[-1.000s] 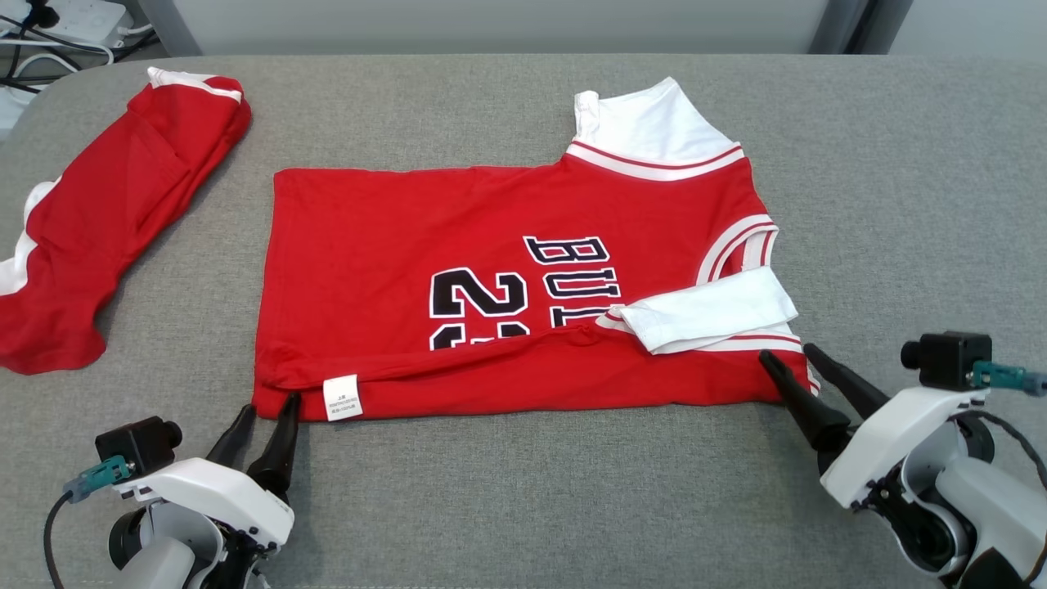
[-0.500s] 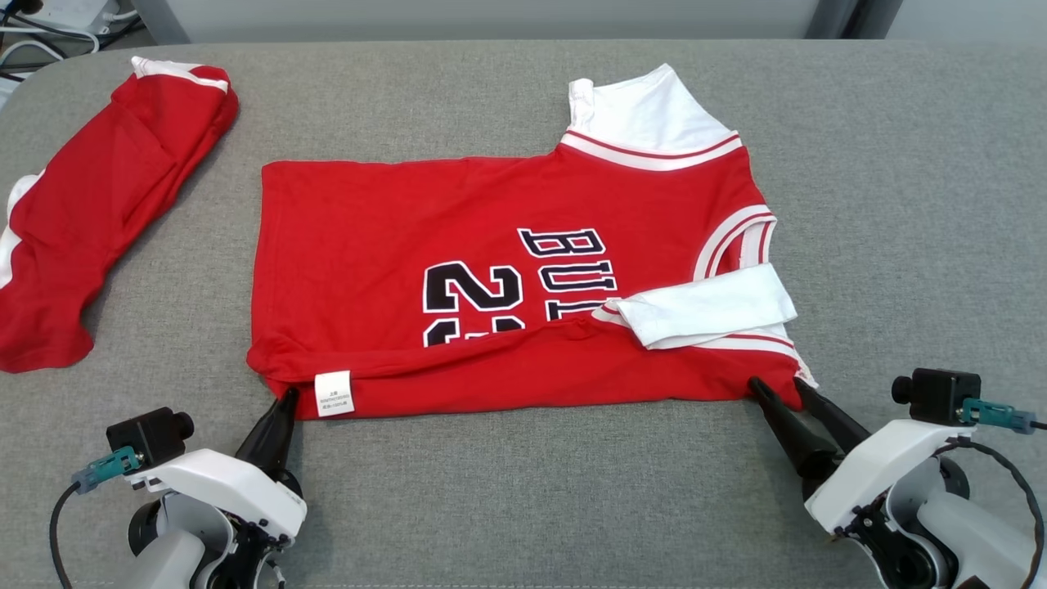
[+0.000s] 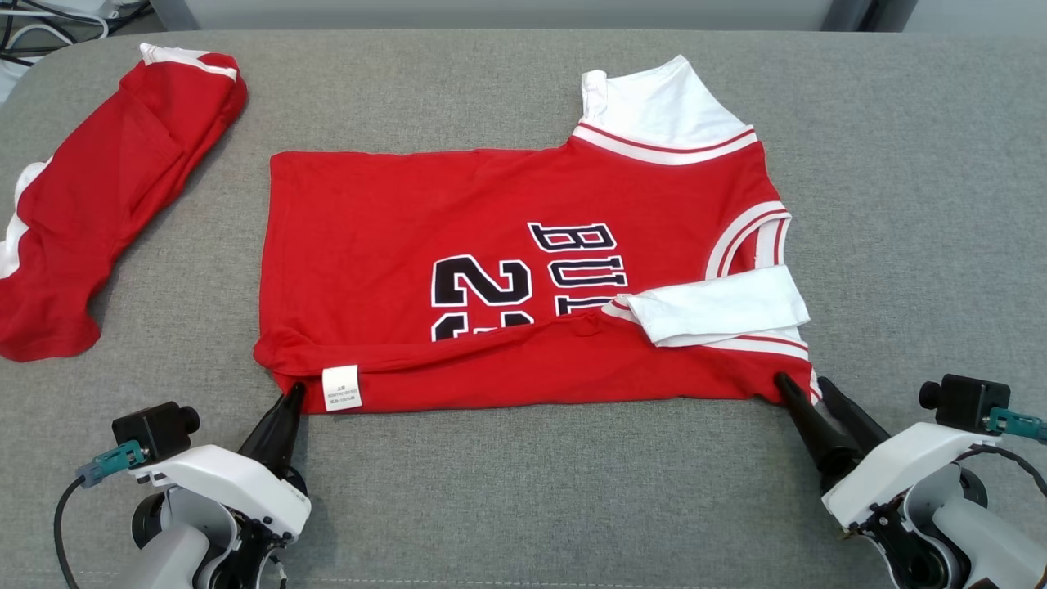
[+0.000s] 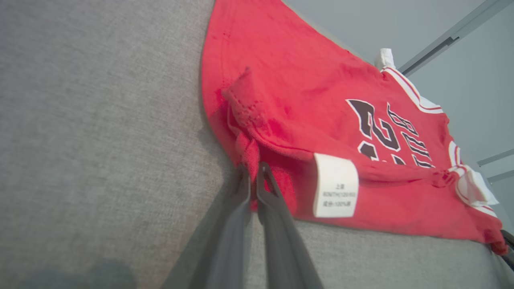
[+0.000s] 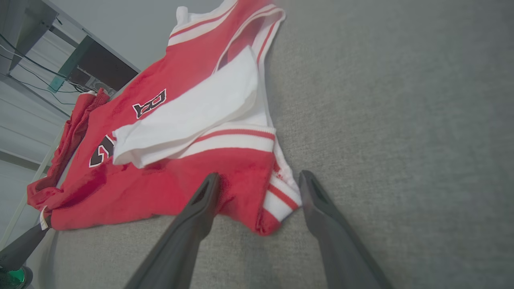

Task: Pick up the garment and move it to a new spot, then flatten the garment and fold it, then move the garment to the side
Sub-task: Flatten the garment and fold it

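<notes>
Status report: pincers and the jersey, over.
Left pincer shut on jersey, near-left corner. Right pincer open, straddling near-right corner. Near edge folded over. Second red garment far left, apart.

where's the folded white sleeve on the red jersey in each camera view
head view: sleeve right of centre, lying across the near right part of the jersey
left wrist view: sleeve small, at the far right edge
right wrist view: sleeve large, upper middle-left
shared landmark: the black lettering, printed close to the sleeve in every view
</notes>
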Robot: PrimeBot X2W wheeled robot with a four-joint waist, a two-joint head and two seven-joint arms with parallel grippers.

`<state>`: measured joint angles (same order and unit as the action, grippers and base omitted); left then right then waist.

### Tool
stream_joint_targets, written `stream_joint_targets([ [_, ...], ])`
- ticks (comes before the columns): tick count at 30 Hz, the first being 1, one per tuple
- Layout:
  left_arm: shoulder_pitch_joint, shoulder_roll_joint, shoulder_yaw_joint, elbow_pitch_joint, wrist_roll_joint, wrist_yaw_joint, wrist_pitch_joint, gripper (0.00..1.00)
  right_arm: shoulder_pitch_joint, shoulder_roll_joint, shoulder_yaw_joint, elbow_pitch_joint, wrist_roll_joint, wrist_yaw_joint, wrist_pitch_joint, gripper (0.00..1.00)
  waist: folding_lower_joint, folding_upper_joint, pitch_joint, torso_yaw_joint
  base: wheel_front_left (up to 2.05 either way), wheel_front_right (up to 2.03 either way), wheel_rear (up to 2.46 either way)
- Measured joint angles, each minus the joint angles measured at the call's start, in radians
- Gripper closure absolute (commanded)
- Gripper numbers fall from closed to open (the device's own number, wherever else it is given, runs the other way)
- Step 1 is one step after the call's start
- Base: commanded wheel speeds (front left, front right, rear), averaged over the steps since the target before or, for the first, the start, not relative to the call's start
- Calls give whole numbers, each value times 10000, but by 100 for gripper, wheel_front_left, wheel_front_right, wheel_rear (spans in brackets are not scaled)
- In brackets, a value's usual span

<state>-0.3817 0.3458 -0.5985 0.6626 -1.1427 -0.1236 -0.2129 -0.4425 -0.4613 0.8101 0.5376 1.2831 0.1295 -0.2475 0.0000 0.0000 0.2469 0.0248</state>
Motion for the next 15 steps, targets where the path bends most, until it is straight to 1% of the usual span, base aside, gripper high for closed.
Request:
stream_joint_targets([
  [6, -74, 63, -196, 0, -119, 0, -86, 100, -3, 100, 38, 176, 81, 8, 12, 0, 0, 0, 63, 50, 0, 0, 0],
  [7, -127, 77, -245, 0, -121, 0, -88, 100, -35, 102, 69, 211, 92, 15, 40, 9, -1, 0, 73, 66, 0, 0, 0],
  [8, -173, 81, -282, -4, -121, 0, -90, 100, -71, 98, 81, 221, 94, 15, 130, 39, 0, 0, 80, 80, 0, 0, 0],
  [10, -193, 75, -347, -15, -159, 0, -111, 100, -189, 73, 169, 272, 100, 15, 247, 94, -1, 0, 85, 110, 0, 0, 0],
  [11, -193, 75, -372, -13, -194, 0, -132, 100, -251, 50, 255, 286, 82, 13, 376, 100, 0, 0, 83, 124, 0, 0, 0],
  [15, -210, 128, -560, -29, -203, 0, -136, 100, -407, -4, 535, 276, 67, 13, 727, 100, 0, 0, 34, 178, 0, 0, 0],
])
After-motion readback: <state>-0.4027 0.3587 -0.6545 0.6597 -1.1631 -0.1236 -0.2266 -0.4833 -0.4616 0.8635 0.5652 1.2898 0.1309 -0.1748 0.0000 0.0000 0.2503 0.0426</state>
